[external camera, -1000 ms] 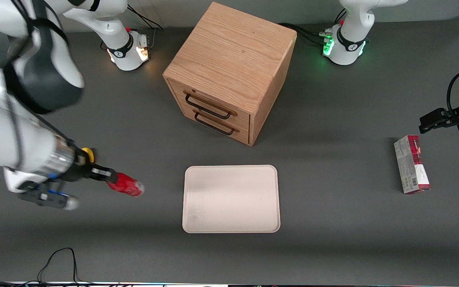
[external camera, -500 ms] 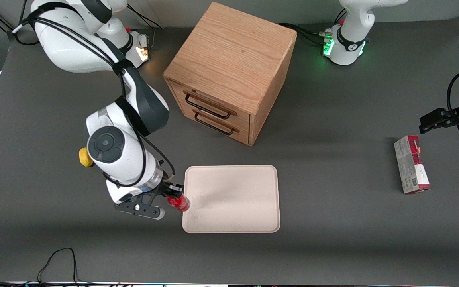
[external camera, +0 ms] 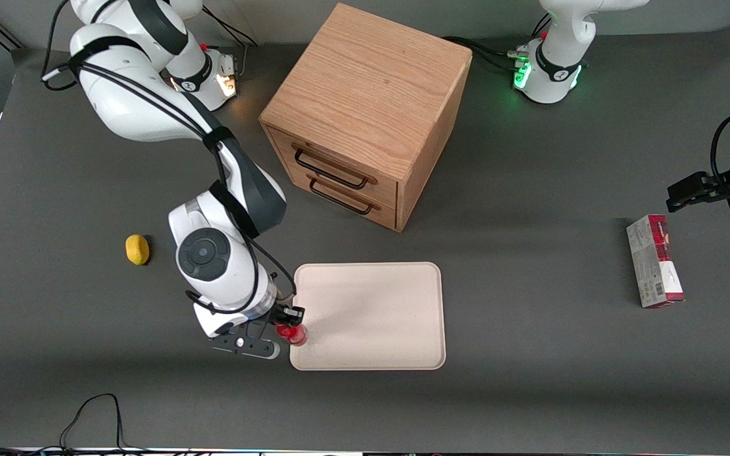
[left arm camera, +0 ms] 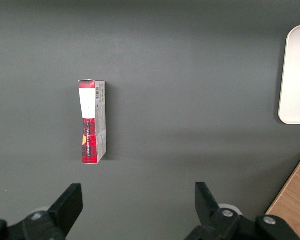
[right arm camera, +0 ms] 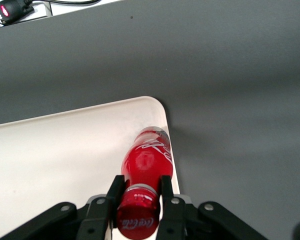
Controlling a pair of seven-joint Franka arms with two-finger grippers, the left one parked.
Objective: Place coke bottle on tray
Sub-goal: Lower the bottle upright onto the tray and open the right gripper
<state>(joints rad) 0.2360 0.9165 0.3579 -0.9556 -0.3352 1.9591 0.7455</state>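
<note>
**Bottle held over the tray's corner**

In the front view the lemon (external camera: 137, 249) lay on the table toward the working arm's end, well apart from the gripper's fingers. The gripper (external camera: 289, 321) hung at the tray's edge, its fingers clamped on the neck of the coke bottle (external camera: 293, 332), just under the cap. From this view the arm's white wrist hid most of the fingers, and only a small red patch of the bottle showed. The wrist view was plainer: the fingers (right arm camera: 164, 190) pressed both sides of the bottle (right arm camera: 145, 167), and its base reached past the fingertips to the rounded corner of the tray (right arm camera: 65, 150), just inside the rim. Whether the base touched the tray could not be told. The wooden cabinet (external camera: 365, 107) stood farther from the camera than the fingers. The red-and-grey carton (external camera: 654, 261) lay toward the parked arm's end, well apart.
</note>
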